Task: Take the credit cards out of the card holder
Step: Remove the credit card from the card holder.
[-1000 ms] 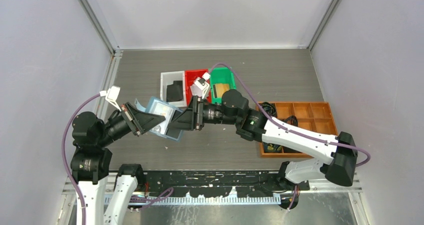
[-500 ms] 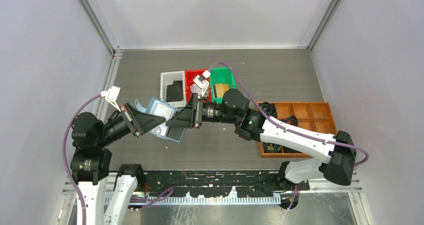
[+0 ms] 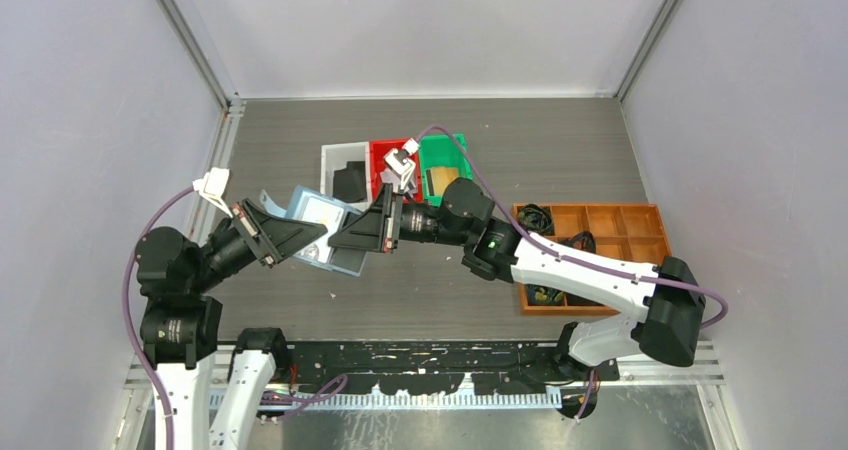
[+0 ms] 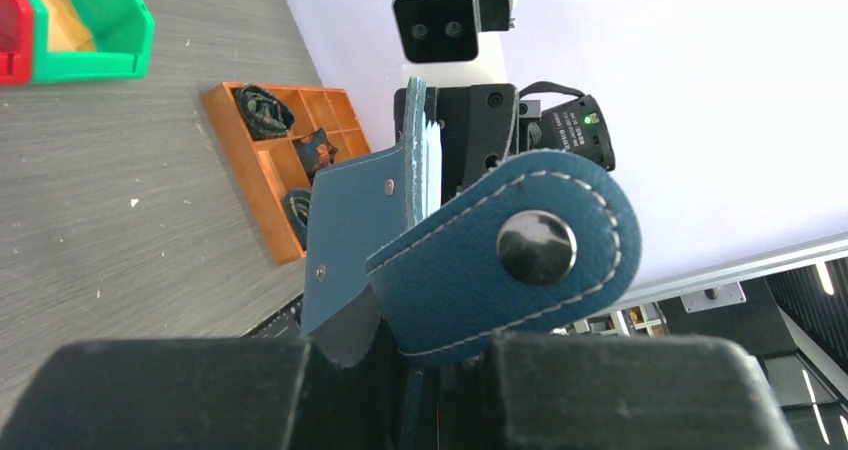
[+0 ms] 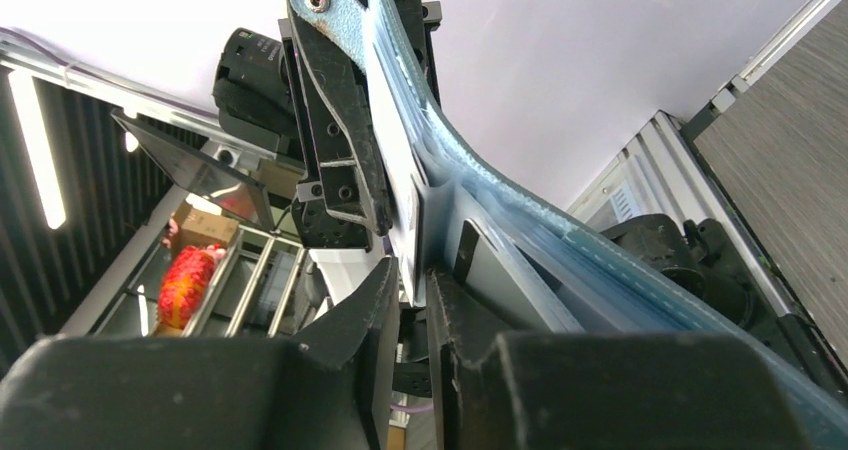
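My left gripper (image 3: 297, 237) is shut on the blue card holder (image 3: 318, 232) and holds it open above the table. Seen from the left wrist, the holder's snap tab (image 4: 520, 260) rises out of the left gripper (image 4: 400, 370). My right gripper (image 3: 335, 242) meets the holder from the right. The right wrist view has the right gripper (image 5: 412, 280) nearly closed, with the edge of a silver-grey credit card (image 5: 405, 220) between its tips. That card sticks out of the light blue slots of the card holder (image 5: 560, 250). A black credit card (image 3: 349, 182) lies in the white bin and a gold one (image 3: 441, 181) in the green bin.
A white bin (image 3: 334, 156), a red bin (image 3: 383, 156) and a green bin (image 3: 445, 148) stand in a row behind the grippers. An orange compartment tray (image 3: 620, 232) with coiled black cables sits at the right. Grey walls close in both sides.
The right gripper's jaws have narrowed onto the card edge. Both grippers and the card holder have shifted slightly left and toward the back.
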Robot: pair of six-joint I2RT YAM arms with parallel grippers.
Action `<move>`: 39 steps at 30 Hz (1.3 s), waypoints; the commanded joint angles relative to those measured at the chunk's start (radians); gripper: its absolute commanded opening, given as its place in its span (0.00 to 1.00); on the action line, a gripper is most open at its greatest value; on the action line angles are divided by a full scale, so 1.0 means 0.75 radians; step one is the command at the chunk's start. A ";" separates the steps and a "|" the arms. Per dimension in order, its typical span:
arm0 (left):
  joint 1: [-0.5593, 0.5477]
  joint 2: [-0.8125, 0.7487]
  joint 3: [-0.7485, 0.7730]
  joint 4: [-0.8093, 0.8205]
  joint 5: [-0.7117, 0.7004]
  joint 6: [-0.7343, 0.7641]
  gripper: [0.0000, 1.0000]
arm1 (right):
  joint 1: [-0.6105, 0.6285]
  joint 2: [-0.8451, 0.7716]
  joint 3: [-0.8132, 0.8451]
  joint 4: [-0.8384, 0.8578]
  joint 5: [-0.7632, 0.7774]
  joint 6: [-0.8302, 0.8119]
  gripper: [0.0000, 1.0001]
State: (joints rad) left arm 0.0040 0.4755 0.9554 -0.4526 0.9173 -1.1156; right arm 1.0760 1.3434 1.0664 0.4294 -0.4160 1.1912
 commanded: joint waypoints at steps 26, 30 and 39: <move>-0.018 -0.026 0.021 0.154 0.153 -0.098 0.19 | 0.027 -0.081 -0.283 0.315 0.181 0.028 0.01; -0.017 -0.015 0.030 0.151 0.143 -0.098 0.14 | 0.041 -0.061 -0.261 0.283 0.173 0.015 0.05; -0.018 -0.004 0.038 0.130 0.143 -0.076 0.07 | 0.035 -0.012 -0.162 0.397 0.207 0.049 0.42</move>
State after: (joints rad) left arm -0.0006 0.4801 0.9428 -0.4305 0.9695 -1.1465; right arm 1.1091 1.3014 0.8951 0.7120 -0.3214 1.2404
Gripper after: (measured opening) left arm 0.144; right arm 0.439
